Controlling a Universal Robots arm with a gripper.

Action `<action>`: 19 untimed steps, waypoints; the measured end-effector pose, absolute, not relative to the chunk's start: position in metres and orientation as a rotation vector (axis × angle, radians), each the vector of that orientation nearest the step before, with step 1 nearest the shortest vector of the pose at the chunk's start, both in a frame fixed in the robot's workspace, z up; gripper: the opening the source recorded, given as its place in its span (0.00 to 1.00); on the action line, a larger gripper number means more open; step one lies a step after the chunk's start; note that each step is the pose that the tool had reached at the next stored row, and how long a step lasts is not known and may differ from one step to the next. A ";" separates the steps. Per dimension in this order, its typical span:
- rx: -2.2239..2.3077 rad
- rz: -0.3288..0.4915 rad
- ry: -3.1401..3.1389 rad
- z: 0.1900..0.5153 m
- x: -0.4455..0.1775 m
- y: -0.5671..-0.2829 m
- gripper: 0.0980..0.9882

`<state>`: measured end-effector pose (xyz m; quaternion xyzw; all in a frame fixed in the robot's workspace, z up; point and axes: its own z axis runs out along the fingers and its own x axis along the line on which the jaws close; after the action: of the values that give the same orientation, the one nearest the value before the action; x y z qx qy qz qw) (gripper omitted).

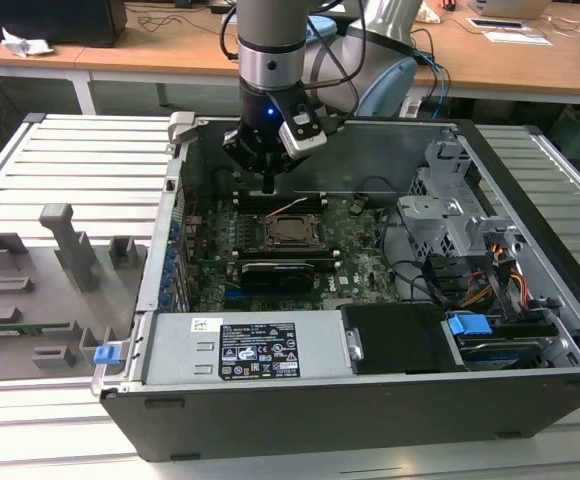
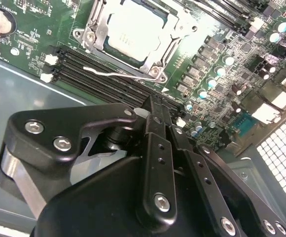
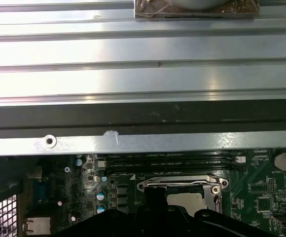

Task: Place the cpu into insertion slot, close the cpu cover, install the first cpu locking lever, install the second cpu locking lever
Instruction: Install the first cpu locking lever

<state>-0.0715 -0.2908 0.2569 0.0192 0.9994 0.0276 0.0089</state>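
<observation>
While the open computer case [image 1: 530, 330] lies on the tabletop [image 1: 60, 170], the closed, empty end effector [image 1: 267, 186] hangs just beyond the cpu cover [image 2: 96, 27], shut over the cpu [image 2: 133, 32] in its insertion slot [image 1: 292, 232].

We take this for a robotics lab or electronics test workshop. An open computer case [image 1: 370, 300] lies on its side on a ribbed metal desk [image 1: 80, 170], its green board [image 1: 300, 250] laid bare beneath a robot arm [image 1: 270, 50] trailing cables. At the exterior view's left, grey fixture blocks [image 1: 40, 270] stand on the slats, of the kind used to hold parts for trials. Behind runs a row of wooden office desks [image 1: 170, 45] carrying papers [image 1: 515, 30] and what seems a dark monitor [image 1: 45, 20]. We see bare hardware, a mounted arm and plain work furniture together, which speaks of a research bench.
</observation>
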 end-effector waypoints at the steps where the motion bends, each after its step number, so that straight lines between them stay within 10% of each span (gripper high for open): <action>1: 0.060 0.086 3.122 0.257 -0.071 -0.291 0.01; 19: 0.003 0.168 3.122 0.243 -0.052 -0.291 0.01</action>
<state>-0.0523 -0.2913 0.2429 0.0010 0.9985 0.0538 0.0074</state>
